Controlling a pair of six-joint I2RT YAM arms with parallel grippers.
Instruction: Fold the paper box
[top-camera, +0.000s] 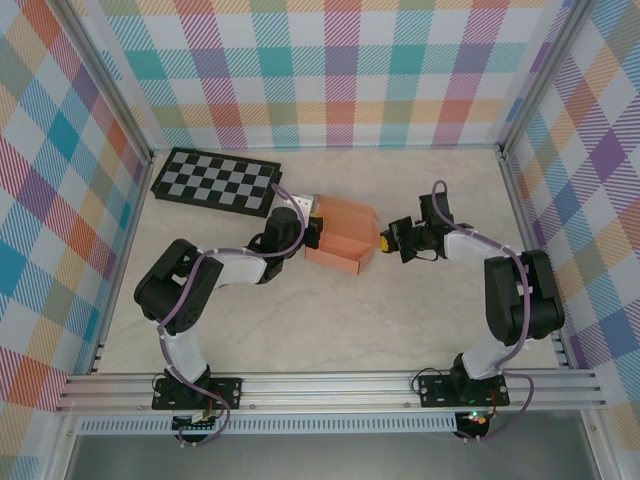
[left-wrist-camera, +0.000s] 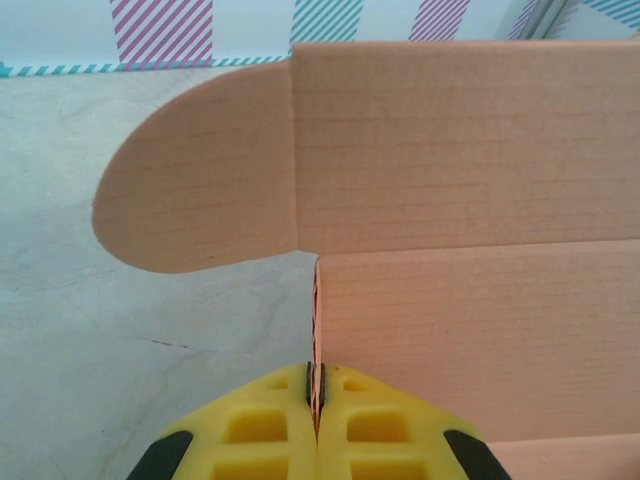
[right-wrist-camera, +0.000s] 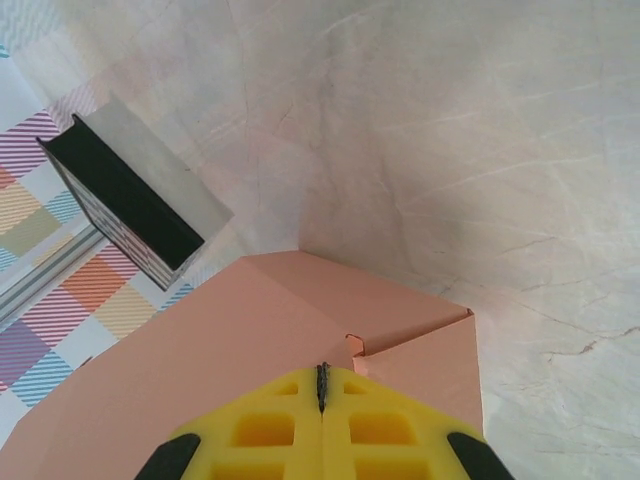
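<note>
- Found the paper box (top-camera: 340, 240) near the middle of the surface (top-camera: 330, 330), between the two arms, open and only part folded.
- Saw the left jaws shut tight on a thin side wall of the box (left-wrist-camera: 450, 200), with the card's edge pinched between the yellow fingers (left-wrist-camera: 260, 430).
- Spotted a round flap (left-wrist-camera: 200, 170) sticking out to the left of the big back panel. Could not see the right side of the box in the left wrist view, since the picture's edge cut it off.
- Saw the right jaws pressed together, with the tips right at a corner of the box (right-wrist-camera: 250, 340), beside a small tab (right-wrist-camera: 353, 345).
- Could not tell if any card was pinched there, because the right fingers (right-wrist-camera: 390, 430) hid that spot.
- From above, could hardly make out the left end of the box, tucked under the tip of the left arm.
- Found the checkerboard (top-camera: 215, 182) lying flat at the back left, apart from the box.
- Noticed a dark block (right-wrist-camera: 120, 195) with a grey side in the right wrist view. Too hard to say what it was.
</note>
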